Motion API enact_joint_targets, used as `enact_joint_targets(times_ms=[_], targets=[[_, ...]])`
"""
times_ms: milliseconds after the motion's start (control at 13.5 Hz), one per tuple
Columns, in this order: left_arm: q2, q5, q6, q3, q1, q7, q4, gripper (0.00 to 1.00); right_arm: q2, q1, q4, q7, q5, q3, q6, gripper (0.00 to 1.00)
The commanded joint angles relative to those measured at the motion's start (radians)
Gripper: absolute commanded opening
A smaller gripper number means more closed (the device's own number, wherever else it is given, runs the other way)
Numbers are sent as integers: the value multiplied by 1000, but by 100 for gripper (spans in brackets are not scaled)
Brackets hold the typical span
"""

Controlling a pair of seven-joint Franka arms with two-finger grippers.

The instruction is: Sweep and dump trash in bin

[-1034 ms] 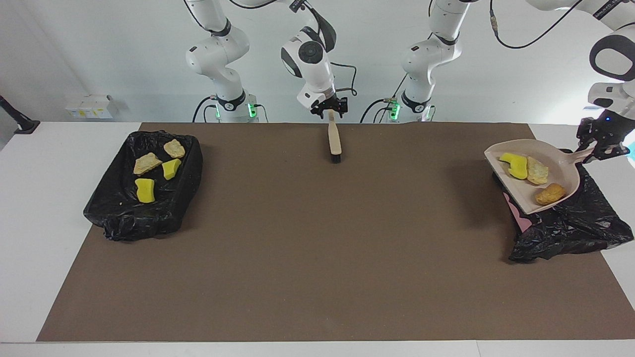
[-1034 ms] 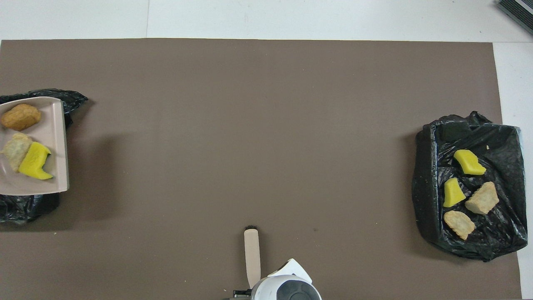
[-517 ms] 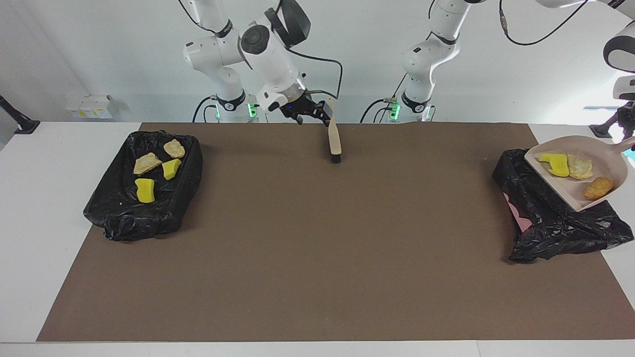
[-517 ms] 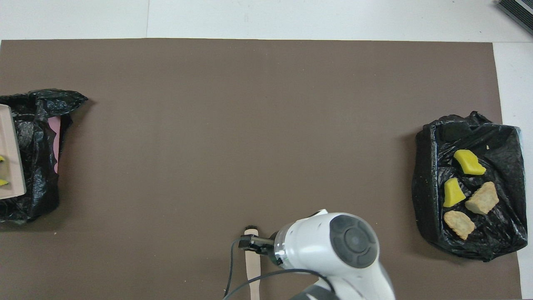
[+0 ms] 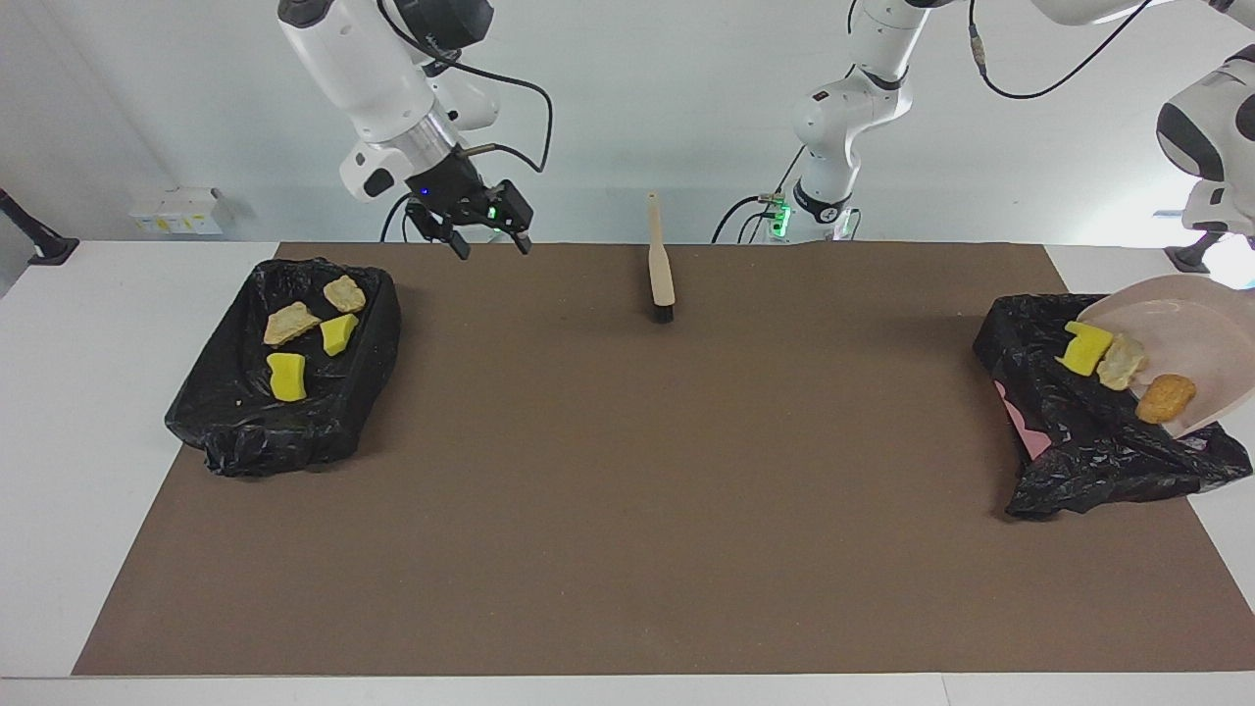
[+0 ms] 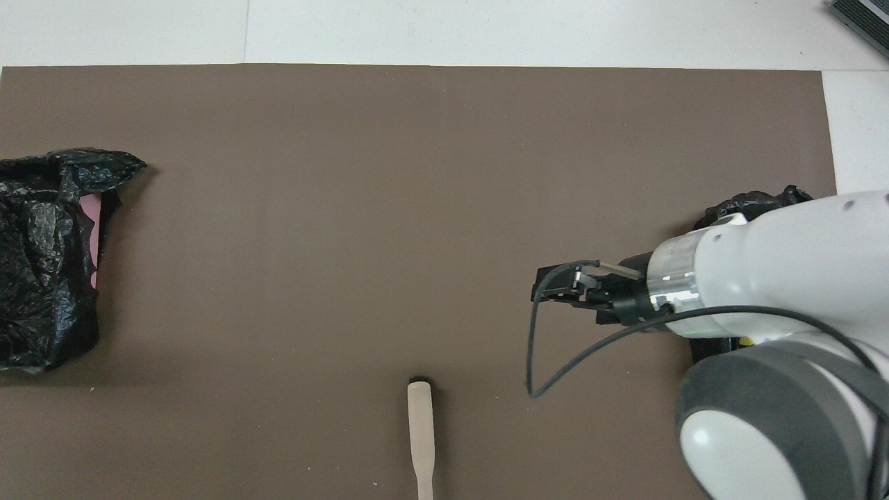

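Observation:
The beige dustpan (image 5: pixel 1191 333) hangs tilted over the black bag bin (image 5: pixel 1088 441) at the left arm's end of the table. Three trash pieces sit at its lower lip: a yellow chunk (image 5: pixel 1083 348), a pale beige lump (image 5: pixel 1118 361) and an orange-brown bit (image 5: pixel 1165 397). My left gripper is past the picture's edge. My right gripper (image 5: pixel 490 235) is open and empty, up in the air over the mat beside the other black bag (image 5: pixel 284 422). It also shows in the overhead view (image 6: pixel 549 288). The brush (image 5: pixel 659 270) lies on the mat near the robots.
The black bag at the right arm's end holds several trash pieces, yellow (image 5: pixel 287 377) and beige (image 5: pixel 290 323). In the overhead view my right arm covers that bag. The brush (image 6: pixel 420 434) and the bag at the left arm's end (image 6: pixel 42 264) show there.
My right gripper let go of the brush, rose and swung toward the right arm's end. The dustpan moved over the bag and tilted down; the three pieces slid to its lip.

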Motion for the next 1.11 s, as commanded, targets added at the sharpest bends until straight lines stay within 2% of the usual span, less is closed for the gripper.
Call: enact_joint_targets(times_ms=[0,222,443,591,887,1034], targets=[[-22,123,1,14,-35,-50,-23,0,65,-17,165,-22,-170,22,-118,100],[-28,212,-2,14,-36,-113,-21,0,128,-29,288,-24,-293,15,-226,100],[-43,249,-6,8,-38,-121,-17,0,182,-63,397,-25,-317,13,-263,100],[-51,247,-61,3,-79,-123,-11,0,206,-64,457,-27,-339,15,-315,100],[-71,240,-267,0,-198,-226,-3,0,183,-83,424,-16,-288,7,-336,100],[-72,183,-391,-3,-272,-279,-3,0,160,-87,387,-18,-288,6,-346,100]])
